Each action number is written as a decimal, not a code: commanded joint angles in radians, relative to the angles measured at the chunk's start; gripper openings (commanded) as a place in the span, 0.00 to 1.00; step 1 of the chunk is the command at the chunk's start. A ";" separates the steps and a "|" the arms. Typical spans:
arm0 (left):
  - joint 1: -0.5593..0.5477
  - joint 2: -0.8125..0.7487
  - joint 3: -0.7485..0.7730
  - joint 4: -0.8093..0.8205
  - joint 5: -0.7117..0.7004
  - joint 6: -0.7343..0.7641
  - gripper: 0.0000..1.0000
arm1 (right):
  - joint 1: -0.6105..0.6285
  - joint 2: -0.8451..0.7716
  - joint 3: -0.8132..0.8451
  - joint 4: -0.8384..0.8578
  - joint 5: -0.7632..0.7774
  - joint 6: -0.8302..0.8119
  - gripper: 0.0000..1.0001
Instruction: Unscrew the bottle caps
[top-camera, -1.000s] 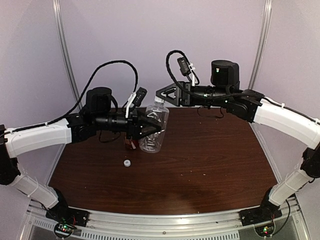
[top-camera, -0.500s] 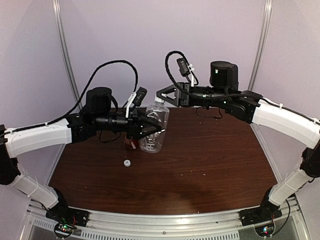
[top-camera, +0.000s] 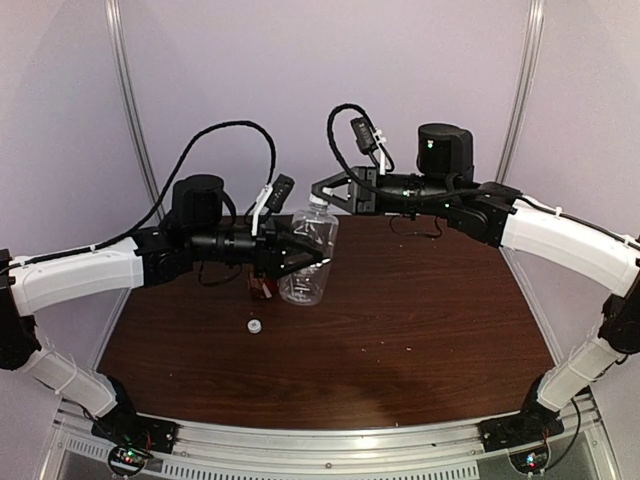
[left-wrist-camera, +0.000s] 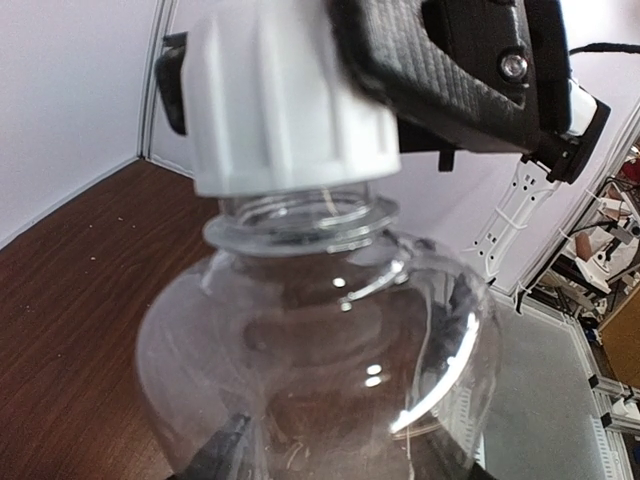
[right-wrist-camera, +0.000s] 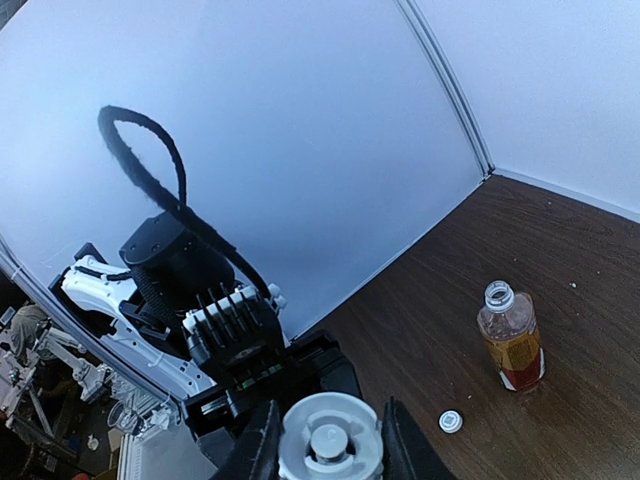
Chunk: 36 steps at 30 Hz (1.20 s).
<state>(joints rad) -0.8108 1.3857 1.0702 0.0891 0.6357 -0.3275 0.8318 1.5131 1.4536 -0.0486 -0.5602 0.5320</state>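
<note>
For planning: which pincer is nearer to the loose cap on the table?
Left. The left pincer, holding the clear bottle, is well above the table, up and to the right of the loose cap; the right pincer is higher, farther back.

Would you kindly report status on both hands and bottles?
Left hand gripping clear bottle. Right hand shut on its cap. Amber bottle already open, loose cap on table. No obstruction.

Left of worktop (top-camera: 430, 320) centre
Your open bottle (top-camera: 262, 288) stands just left of the second bottle (top-camera: 307, 265), which carries its top cap (top-camera: 318, 203); a loose cap (top-camera: 255, 326) lies on the worktop before the open one.
</note>
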 joint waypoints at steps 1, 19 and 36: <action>-0.005 -0.010 -0.008 0.102 0.005 -0.011 0.28 | 0.006 0.000 -0.007 0.028 -0.033 0.001 0.07; -0.005 -0.022 -0.021 0.283 0.364 -0.047 0.27 | 0.002 -0.009 -0.031 0.184 -0.480 -0.169 0.00; -0.005 -0.067 0.027 0.061 0.325 0.094 0.24 | -0.024 -0.001 0.027 0.094 -0.508 -0.213 0.38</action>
<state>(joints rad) -0.8185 1.3552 1.0435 0.2047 1.0428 -0.3321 0.8124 1.5272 1.4403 0.1894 -1.1404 0.3645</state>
